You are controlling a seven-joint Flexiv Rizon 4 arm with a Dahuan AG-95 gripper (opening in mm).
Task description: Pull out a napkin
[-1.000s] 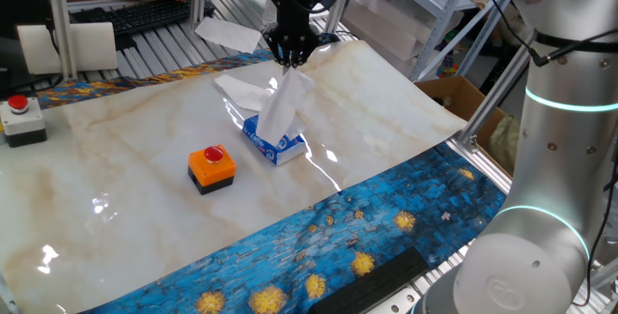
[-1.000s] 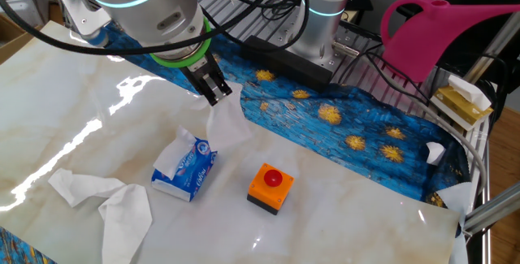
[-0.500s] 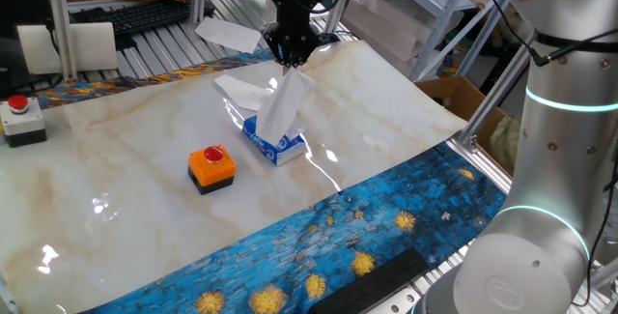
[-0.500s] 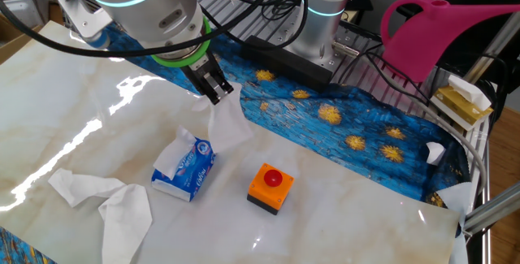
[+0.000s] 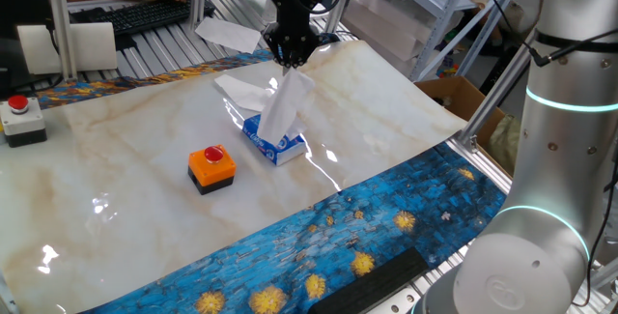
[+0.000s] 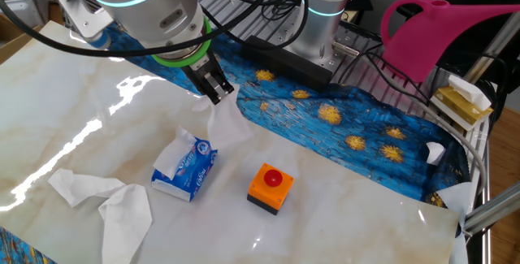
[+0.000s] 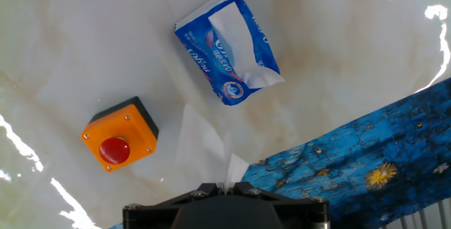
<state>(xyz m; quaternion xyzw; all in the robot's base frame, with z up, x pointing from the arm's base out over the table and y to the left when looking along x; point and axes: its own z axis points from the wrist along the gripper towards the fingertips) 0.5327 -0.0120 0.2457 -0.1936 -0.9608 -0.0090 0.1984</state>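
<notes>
i see the tool (image 5: pixel 291 60) clamped on the napkin (image 5: pixel 281 101), sheet hanging clear above the blue carton (image 5: pixel 275 144) on the table (image 5: pixel 126 169)

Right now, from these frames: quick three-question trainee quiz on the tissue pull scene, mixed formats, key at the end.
1. True or false: the gripper is shut on the thin white paper napkin.
2. The orange box with the red button is: A) stacked on the small blue tissue carton; B) apart from it on the marble-look tabletop; C) in the gripper.
3. Fill in: crumpled white tissues lie on the ____.

Key: 1 true; 2 B; 3 tabletop.
</notes>
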